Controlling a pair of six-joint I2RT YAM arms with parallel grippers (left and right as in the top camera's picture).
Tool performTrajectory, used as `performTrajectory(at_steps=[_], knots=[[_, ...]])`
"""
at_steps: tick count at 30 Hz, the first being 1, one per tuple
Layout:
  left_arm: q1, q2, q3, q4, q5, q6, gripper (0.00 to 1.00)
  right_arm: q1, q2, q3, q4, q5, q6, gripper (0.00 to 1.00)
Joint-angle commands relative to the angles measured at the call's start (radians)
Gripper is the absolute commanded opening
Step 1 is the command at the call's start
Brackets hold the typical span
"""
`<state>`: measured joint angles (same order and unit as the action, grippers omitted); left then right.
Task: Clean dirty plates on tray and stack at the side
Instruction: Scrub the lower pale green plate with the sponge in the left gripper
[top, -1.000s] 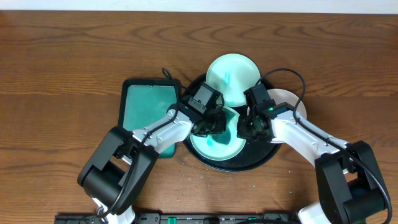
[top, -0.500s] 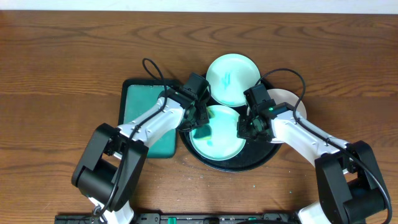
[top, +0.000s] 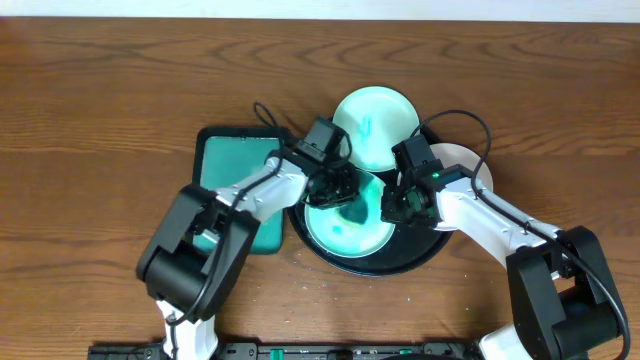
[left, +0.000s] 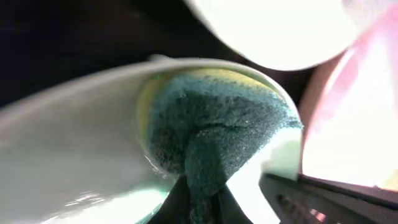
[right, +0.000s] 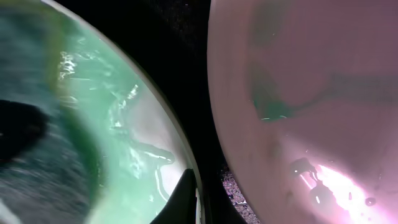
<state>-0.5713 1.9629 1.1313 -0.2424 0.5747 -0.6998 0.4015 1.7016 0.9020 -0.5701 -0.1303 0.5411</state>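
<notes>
The black tray holds a plate with teal smears at its front. My left gripper is shut on a dark teal sponge and presses it against that plate. My right gripper is shut on the same plate's right rim, with its fingertips pinching the edge. A second plate with a small teal streak rests on the tray's back rim. A third plate, white, lies at the tray's right edge, partly hidden by my right arm; it also shows in the right wrist view.
A rectangular teal tray lies just left of the black tray, partly under my left arm. Cables loop over both arms. Bare wooden table surrounds everything.
My left gripper with the sponge swept from the plate's middle to its left back edge, then back right over the plate. The right gripper has stayed on the rim.
</notes>
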Motion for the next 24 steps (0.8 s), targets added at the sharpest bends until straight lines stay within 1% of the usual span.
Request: performTrajectory(at_steps=[1,3,5,12,17,18,19,22,24], knots=[[-0.071,0.085,-0.026,-0.012,0.199,0.032,0.07,0.005,0.044,-0.007,0.002,0.051,0.019,0.01],[-0.074,0.084,-0.026,-0.045,0.215,0.036,0.07,0.005,0.044,-0.007,0.001,0.051,0.019,0.01],[-0.069,0.084,-0.026,-0.103,0.19,0.035,0.07,0.005,0.044,-0.007,0.001,0.051,0.019,0.01],[-0.037,0.076,-0.026,-0.318,-0.009,0.006,0.07,0.005,0.044,-0.007,0.001,0.051,0.019,0.01],[-0.011,0.033,-0.024,-0.41,-0.155,0.006,0.07,0.005,0.044,-0.007,0.002,0.051,0.019,0.01],[-0.004,0.013,-0.024,-0.42,-0.193,0.006,0.07,0.005,0.044,-0.007,0.002,0.051,0.019,0.01],[0.009,-0.025,-0.023,-0.439,-0.288,0.006,0.07,0.004,0.044,-0.007,0.002,0.051,0.019,0.01],[0.027,-0.098,-0.023,-0.454,-0.488,0.012,0.07,0.004,0.044,-0.007,0.002,0.051,0.019,0.01],[0.032,-0.135,-0.023,-0.449,-0.574,0.047,0.07,0.004,0.044,-0.007,0.003,0.051,0.019,0.01]])
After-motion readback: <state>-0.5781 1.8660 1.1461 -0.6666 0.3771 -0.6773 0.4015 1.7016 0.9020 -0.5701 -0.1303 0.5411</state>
